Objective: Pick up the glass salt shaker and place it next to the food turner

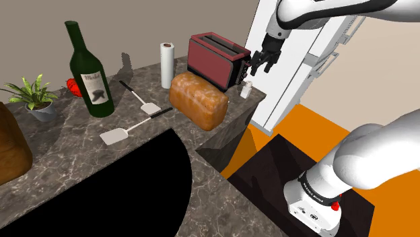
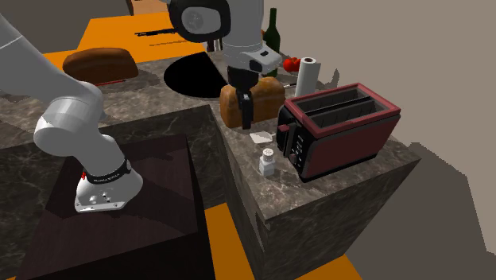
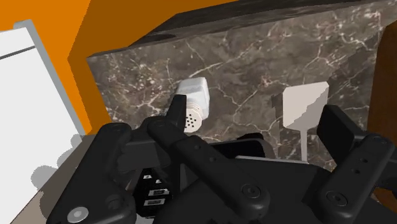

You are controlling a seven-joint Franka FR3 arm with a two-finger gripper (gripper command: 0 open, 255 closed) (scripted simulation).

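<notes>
Marble-veined dark stone forms the table (image 1: 67, 160), which carries everything here, with a black area cut into its near side in the shoulder view. Next in bulk is the white arm (image 1: 377, 151), rising from its stand at that view's lower right and reaching over the table's right end. A red toaster (image 1: 212, 64) with two slots stands at that end, and a brown bread loaf (image 1: 198, 101) lies just beside it toward the shoulder view's left. Further left stands a green wine bottle (image 1: 89, 74), upright. Between bottle and loaf lie two food turners with white heads and dark handles: the nearer turner (image 1: 118, 134) and the farther turner (image 1: 149, 107), both flat on the stone. The black end effector (image 1: 262, 65) hangs above the toaster's control end, its fingers apart and clasping nothing. Below it the salt shaker (image 2: 268, 161), pale with a perforated top, stands upright on the table near the edge, just beside the toaster's control panel, apart from the fingers and well apart from both turners.
</notes>
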